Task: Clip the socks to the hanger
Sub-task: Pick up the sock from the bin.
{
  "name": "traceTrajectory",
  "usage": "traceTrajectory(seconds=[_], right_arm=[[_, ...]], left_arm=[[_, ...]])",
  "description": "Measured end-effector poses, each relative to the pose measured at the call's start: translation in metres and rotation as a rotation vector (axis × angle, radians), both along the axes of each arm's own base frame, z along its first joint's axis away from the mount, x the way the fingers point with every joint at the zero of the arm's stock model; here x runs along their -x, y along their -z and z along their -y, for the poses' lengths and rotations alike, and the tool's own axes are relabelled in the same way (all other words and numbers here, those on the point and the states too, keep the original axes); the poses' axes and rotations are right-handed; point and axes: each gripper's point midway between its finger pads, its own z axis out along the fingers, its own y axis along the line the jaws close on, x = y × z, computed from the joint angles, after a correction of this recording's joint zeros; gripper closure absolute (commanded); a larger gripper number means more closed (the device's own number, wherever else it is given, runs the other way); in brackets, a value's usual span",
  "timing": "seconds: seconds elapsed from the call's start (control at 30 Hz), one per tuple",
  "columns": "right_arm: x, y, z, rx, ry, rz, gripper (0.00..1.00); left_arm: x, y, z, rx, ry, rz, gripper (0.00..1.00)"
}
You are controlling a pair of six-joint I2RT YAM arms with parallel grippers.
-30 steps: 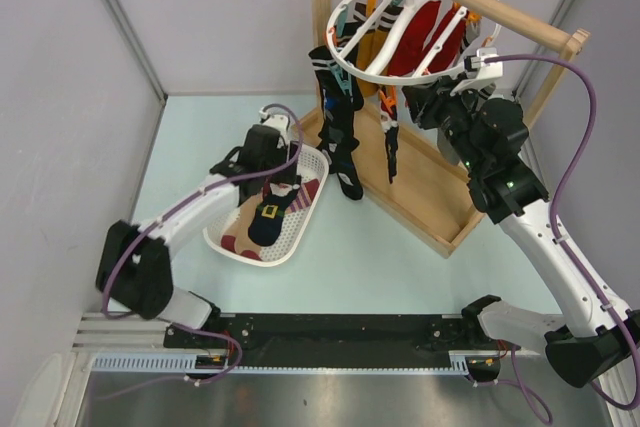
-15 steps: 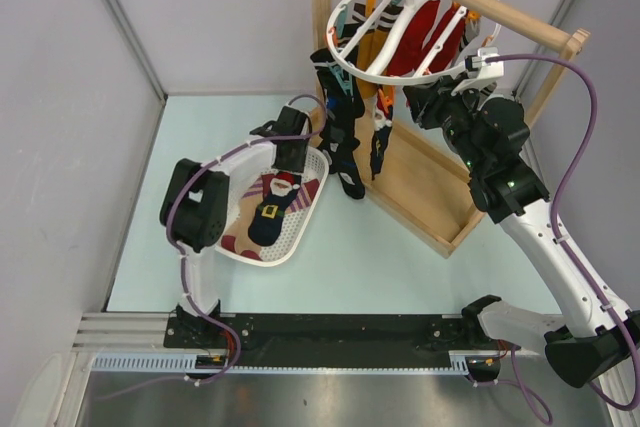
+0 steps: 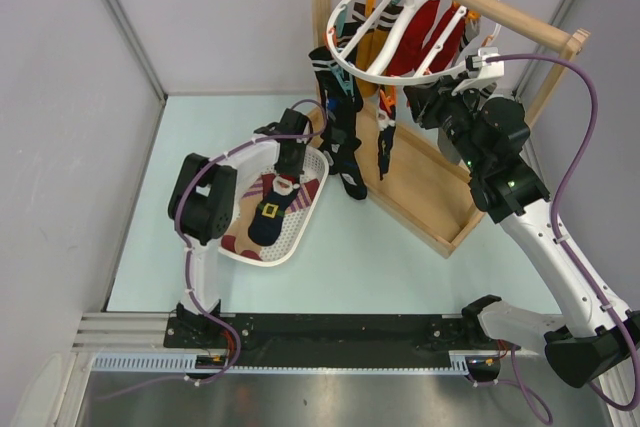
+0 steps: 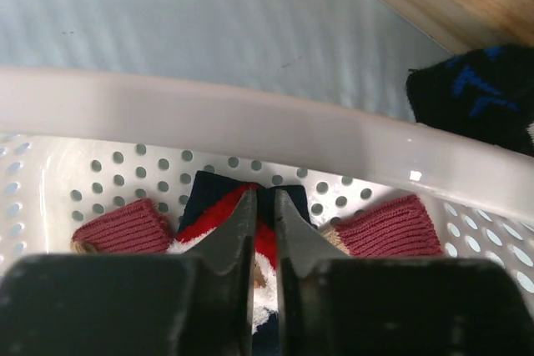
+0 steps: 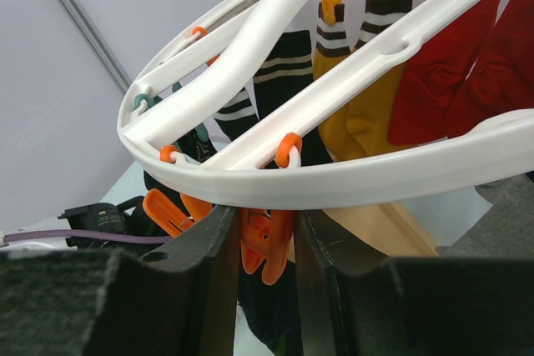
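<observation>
Hanging vertically, socks (image 3: 340,137) toes down under hanger (image 3: 405,32).

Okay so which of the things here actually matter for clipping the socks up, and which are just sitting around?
Part of the job:
- hanger, with socks already clipped on
- Santa sock in the basket, left gripper closed on it
- orange clip between the right gripper jaws

Just there:
- wooden rail frame
- purple cables
</observation>
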Motion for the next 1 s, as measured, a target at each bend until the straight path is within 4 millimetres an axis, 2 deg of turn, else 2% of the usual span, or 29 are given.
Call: traceTrajectory(seconds=[0.2,0.27,0.4,0.53,0.6,0.7,0.8,1.0], right_arm=[[0.000,0.000,0.000,0.000,0.000,0.000,1.00],[0.000,0.000,0.000,0.000,0.000,0.000,1.00],[0.000,0.000,0.000,0.000,0.000,-0.001,1.00],[0.000,0.000,0.000,0.000,0.000,-0.001,1.00],[0.000,0.000,0.000,0.000,0.000,-0.001,1.00],[0.000,0.000,0.000,0.000,0.001,-0.001,1.00],[0.000,0.000,0.000,0.000,0.000,-0.001,1.00],[0.000,0.000,0.000,0.000,-0.004,-0.001,1.00]], left_arm=[[0.002,-0.005,0.000,0.006,0.001,0.005,0.99],[0.008,-0.009,-0.003,0.005,0.001,0.004,1.00],[0.023,-0.036,-0.010,0.026,0.001,0.045,1.00],[0.033,-0.102,-0.013,0.104,0.005,0.211,1.00],[0.037,-0.150,-0.012,0.168,0.011,0.348,1.00],[0.050,-0.207,-0.012,0.253,0.025,0.525,1.00],[0.069,-0.251,-0.010,0.330,0.050,0.668,1.00],[0.106,-0.318,0.002,0.478,0.153,0.886,1.00]])
